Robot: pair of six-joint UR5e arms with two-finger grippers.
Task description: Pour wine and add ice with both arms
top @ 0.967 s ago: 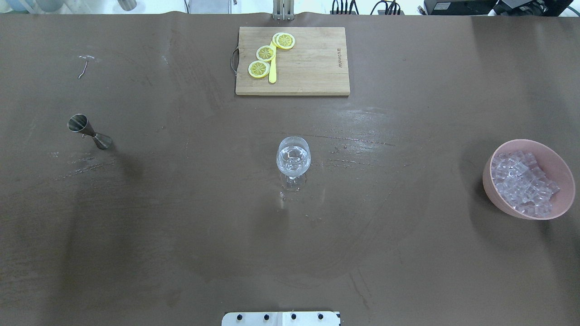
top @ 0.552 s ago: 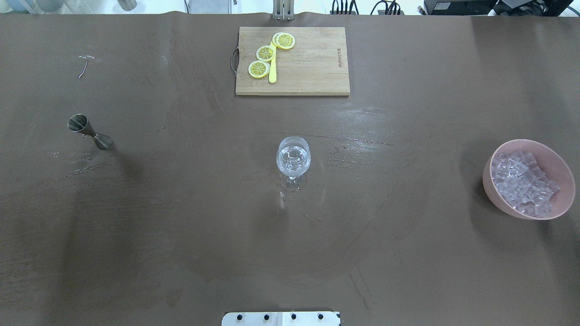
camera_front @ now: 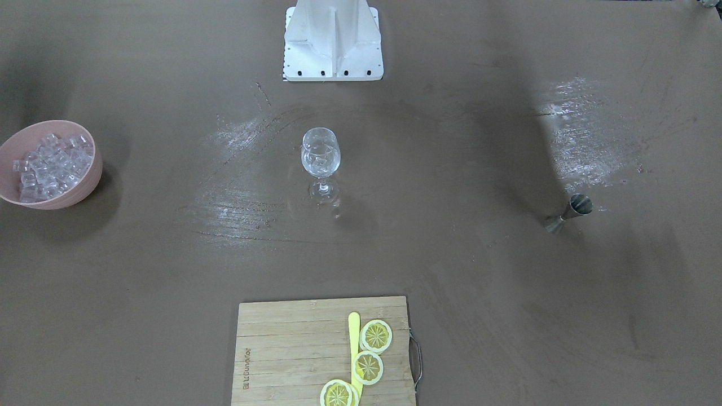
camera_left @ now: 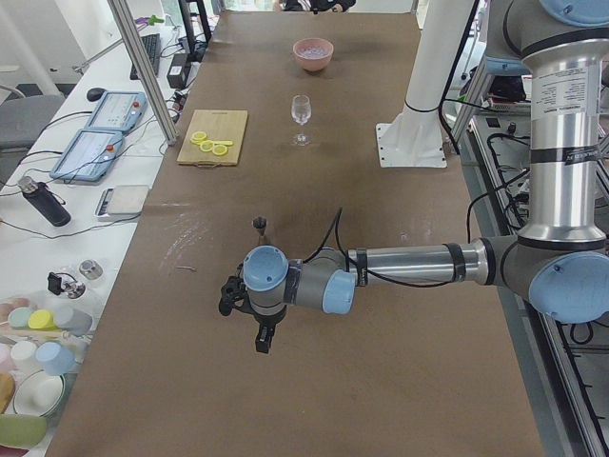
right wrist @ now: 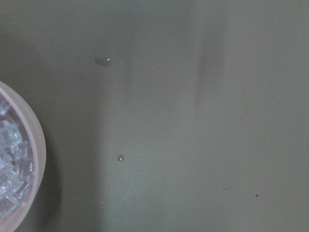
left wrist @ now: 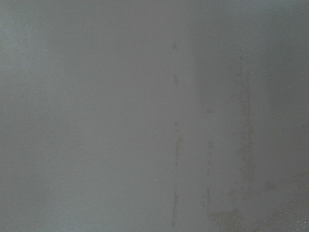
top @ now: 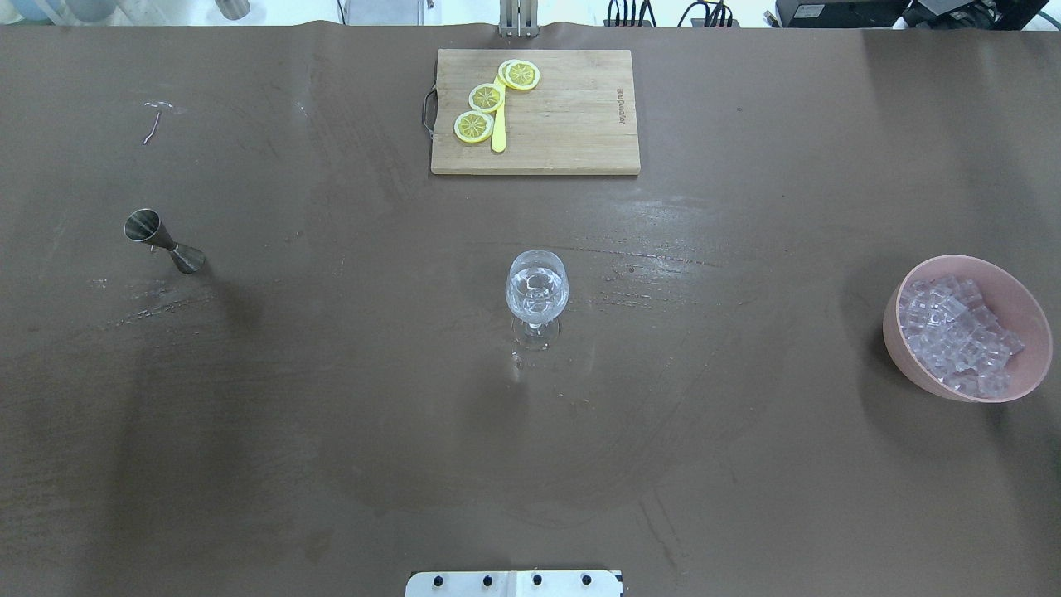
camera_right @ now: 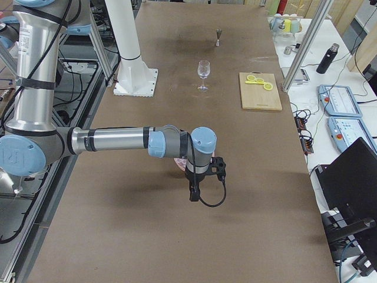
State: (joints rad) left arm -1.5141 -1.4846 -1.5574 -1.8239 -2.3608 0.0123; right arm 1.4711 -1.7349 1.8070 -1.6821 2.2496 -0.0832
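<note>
A clear wine glass (top: 536, 292) stands mid-table, also in the front view (camera_front: 321, 155); something clear shows in its bowl. The ice (top: 953, 332) fills a pink bowl (top: 899, 352) at the right edge; the right wrist view shows the bowl's rim (right wrist: 38, 150) and ice (right wrist: 9, 164). A steel jigger (top: 164, 241) stands at the left. Both arms show only in the side views. My left gripper (camera_left: 264, 335) hangs over bare table near the jigger (camera_left: 260, 226). My right gripper (camera_right: 193, 191) hangs beside the bowl (camera_right: 178, 165). I cannot tell whether either is open or shut.
A wooden cutting board (top: 572, 124) with lemon slices (top: 486, 97) and a yellow stick lies at the far middle. The white pedestal (camera_front: 333, 39) stands at the robot's edge. Wet smears mark the brown table around the glass.
</note>
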